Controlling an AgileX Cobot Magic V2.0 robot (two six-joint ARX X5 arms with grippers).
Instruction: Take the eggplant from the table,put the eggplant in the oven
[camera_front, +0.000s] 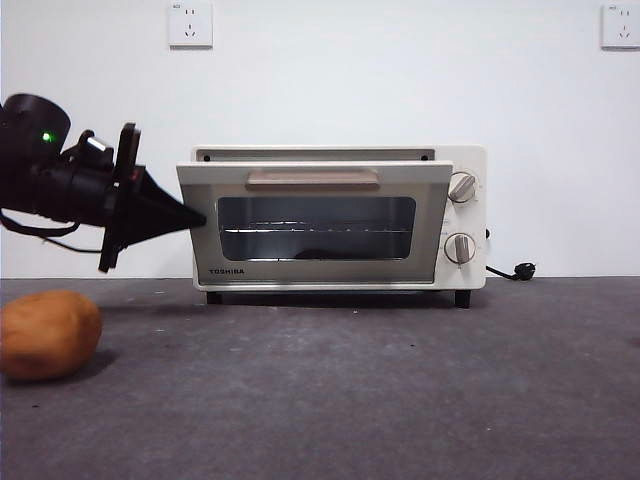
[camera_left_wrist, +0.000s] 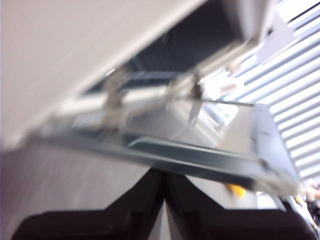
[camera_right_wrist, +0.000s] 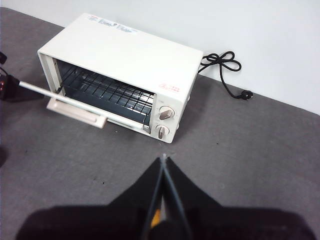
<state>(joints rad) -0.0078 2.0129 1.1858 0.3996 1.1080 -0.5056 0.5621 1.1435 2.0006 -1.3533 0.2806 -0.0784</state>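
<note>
The eggplant (camera_front: 322, 254) seems to be the dark lump at six o'clock behind the oven (camera_front: 470, 275) glass (glossy, probably slippery; grip mid-body). The left pincer (camera_front: 195, 217), pressed together, meets the door (camera_front: 428, 230) at nine o'clock. The right pincer (camera_right_wrist: 162, 160) is closed too.

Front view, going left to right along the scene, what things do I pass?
Potato → left gripper at the door's edge → oven with its door partly open → two knobs → power plug on the table.
</note>
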